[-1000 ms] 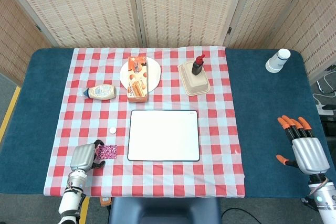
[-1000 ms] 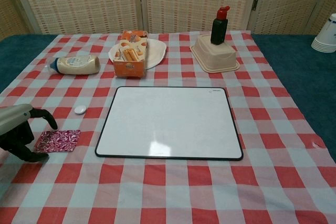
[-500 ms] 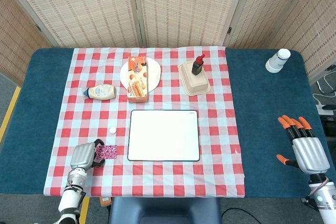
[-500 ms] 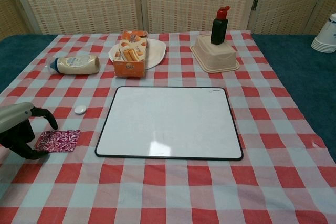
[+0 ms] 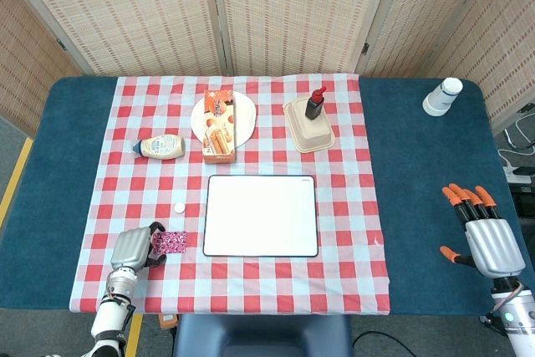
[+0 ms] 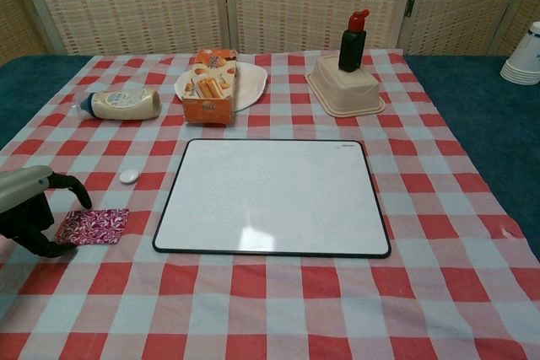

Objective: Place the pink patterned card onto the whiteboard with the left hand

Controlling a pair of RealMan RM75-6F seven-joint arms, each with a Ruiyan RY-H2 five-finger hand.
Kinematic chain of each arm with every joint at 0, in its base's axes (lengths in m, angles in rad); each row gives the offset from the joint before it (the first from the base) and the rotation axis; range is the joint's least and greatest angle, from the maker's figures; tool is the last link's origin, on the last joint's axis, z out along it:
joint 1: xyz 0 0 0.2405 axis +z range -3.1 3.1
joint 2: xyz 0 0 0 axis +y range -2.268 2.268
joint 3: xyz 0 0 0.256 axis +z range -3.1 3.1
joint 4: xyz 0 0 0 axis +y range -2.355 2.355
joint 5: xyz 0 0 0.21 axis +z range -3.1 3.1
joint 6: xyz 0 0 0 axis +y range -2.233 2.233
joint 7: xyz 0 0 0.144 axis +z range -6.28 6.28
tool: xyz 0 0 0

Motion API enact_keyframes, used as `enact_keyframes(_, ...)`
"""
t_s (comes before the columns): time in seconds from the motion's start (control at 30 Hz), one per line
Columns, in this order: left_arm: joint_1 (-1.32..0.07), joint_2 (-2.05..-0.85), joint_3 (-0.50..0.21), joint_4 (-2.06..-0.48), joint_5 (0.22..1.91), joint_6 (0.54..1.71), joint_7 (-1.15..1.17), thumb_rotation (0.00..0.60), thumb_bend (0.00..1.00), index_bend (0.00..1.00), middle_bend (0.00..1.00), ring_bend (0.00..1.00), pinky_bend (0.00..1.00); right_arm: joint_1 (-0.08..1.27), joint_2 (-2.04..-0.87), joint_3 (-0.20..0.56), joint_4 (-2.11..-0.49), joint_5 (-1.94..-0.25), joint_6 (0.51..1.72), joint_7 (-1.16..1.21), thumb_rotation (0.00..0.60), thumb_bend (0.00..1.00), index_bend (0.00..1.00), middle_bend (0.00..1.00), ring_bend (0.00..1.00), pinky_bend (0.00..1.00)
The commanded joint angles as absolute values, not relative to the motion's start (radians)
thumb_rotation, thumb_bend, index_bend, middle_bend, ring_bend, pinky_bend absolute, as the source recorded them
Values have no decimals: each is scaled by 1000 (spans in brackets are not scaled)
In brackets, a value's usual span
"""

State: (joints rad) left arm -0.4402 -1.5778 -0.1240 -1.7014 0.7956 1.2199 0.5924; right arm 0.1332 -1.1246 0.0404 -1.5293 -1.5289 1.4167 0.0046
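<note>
Here, left hand (image 6: 34, 212) fingers curled around pink card (image 6: 93, 226) edge

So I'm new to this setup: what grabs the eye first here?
The whiteboard lies bare in the middle of the red checked cloth. To its left, the left hand sits at the edge of the pink patterned card. The right hand waits, fingers spread, over the blue table.

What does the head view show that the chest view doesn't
Only the head view shows the right hand, open over the blue table, and the whole paper cup stack. Only the chest view shows the left hand's fingers curved around the pink patterned card's edge from the side. Both show the whiteboard, mayonnaise bottle, snack box and left hand.
</note>
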Motion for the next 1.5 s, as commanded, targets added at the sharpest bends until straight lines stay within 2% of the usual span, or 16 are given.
enact_keyframes(0.03, -442, -1580, -122, -1699, 792, 1218, 591, 600, 247, 318, 1000, 1000, 1000, 133, -1124, 40, -1529, -1529, 1417, 5, 600, 0, 54, 35, 0, 0)
enact_keyframes(0.23, -446, -1582, -121, -1692, 789, 1219, 587, 600, 246, 329, 1000, 1000, 1000, 133, -1124, 40, -1530, -1529, 1417, 5, 600, 0, 59, 35, 0, 0)
enact_keyframes(0.57, -450, -1585, -120, -1687, 787, 1226, 585, 600, 260, 425, 1000, 1000, 1000, 133, -1125, 41, -1530, -1527, 1416, 4, 600, 0, 58, 35, 0, 0)
enact_keyframes(1.03, -478, -1541, -167, -1770, 802, 1258, 599, 600, 260, 408, 1000, 1000, 1000, 135, -1125, 40, -1531, -1528, 1414, 1, 600, 0, 58, 35, 0, 0)
enact_keyframes(1.23, -539, -1589, -195, -1779, 790, 1257, 669, 600, 259, 406, 1000, 1000, 1000, 133, -1123, 41, -1531, -1528, 1418, 5, 600, 0, 58, 35, 0, 0)
enact_keyframes(1.5, -693, -1711, -278, -1697, 659, 1239, 844, 600, 260, 394, 1000, 1000, 1000, 120, -1116, 44, -1517, -1558, 1469, 50, 600, 0, 71, 36, 0, 0)
